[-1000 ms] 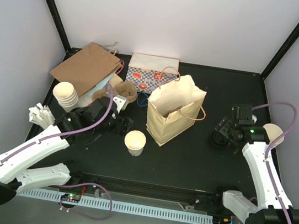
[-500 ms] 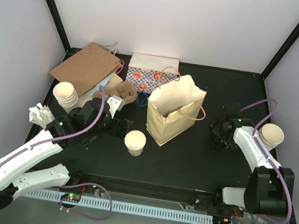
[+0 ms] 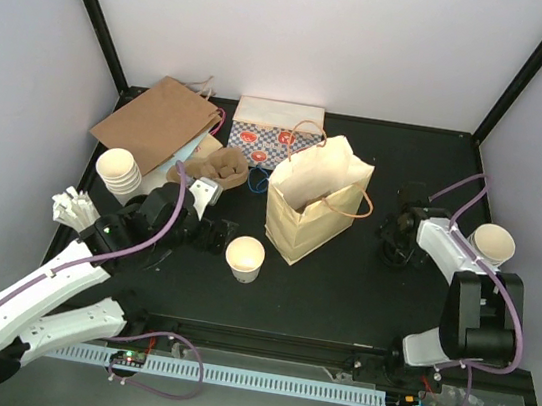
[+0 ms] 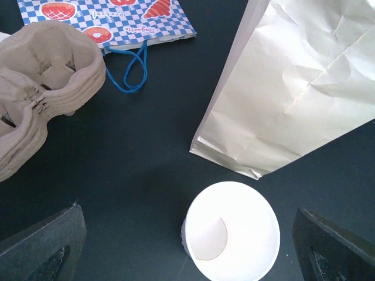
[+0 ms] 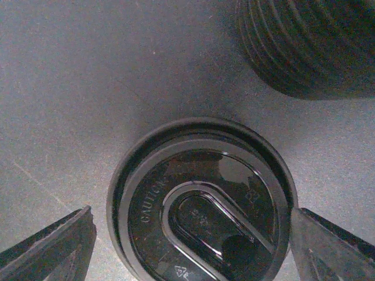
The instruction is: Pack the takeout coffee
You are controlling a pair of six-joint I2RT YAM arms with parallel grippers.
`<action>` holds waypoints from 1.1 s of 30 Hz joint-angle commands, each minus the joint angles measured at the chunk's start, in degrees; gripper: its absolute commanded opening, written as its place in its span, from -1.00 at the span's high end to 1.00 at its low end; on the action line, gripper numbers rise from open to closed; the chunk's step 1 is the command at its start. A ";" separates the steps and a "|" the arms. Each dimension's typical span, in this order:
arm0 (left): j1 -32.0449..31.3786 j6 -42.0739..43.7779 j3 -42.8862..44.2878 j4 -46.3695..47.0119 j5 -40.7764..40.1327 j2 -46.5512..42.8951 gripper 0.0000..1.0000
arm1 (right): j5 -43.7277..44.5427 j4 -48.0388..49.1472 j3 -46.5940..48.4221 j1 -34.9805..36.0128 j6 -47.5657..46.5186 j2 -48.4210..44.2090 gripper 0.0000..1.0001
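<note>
A lidless cream-white paper cup [image 3: 244, 257] stands in front of the upright cream paper bag [image 3: 313, 209]. My left gripper [image 3: 214, 235] is open just left of it. In the left wrist view the cup [image 4: 234, 234] sits between the wide-spread fingertips [image 4: 41, 249], touching neither. My right gripper [image 3: 393, 248] hangs open over a loose black lid [image 5: 199, 205] lying flat on the table, with a finger on each side of it. The takeout coffee as a lidded cup is out of view.
A stack of black lids [image 5: 310, 47] stands just beyond the loose one. At the back left are a flat brown bag [image 3: 156, 121], a checked bag [image 3: 275, 138] and cardboard cup carriers [image 3: 217, 167]. Cup stacks stand at the left [image 3: 119, 172] and right [image 3: 492, 244].
My left gripper has opened wider beside the cup, which has stayed put. The right arm has folded in and its gripper has shifted slightly left over the black lid.
</note>
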 commanded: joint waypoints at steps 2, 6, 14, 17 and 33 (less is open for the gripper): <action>0.49 -0.41 -0.24 1.29 -0.68 -0.52 -0.98 | 1.70 1.91 1.03 -0.33 1.12 1.25 -0.80; 0.49 -0.45 -0.17 1.09 -0.91 -0.51 -0.97 | 1.98 1.80 0.75 -0.37 1.39 1.32 -0.73; 0.44 -0.29 0.12 0.51 -1.50 -0.60 -0.97 | 0.79 0.87 1.21 -0.33 1.14 1.11 -0.58; 0.45 -0.38 0.29 0.03 -1.58 -0.87 -0.97 | 1.09 0.05 1.26 -0.28 1.14 -0.20 -0.58; 0.45 -0.44 -0.22 -0.23 -1.40 -1.92 -0.98 | -0.37 -4.43 2.82 -0.30 -1.28 -6.87 -0.56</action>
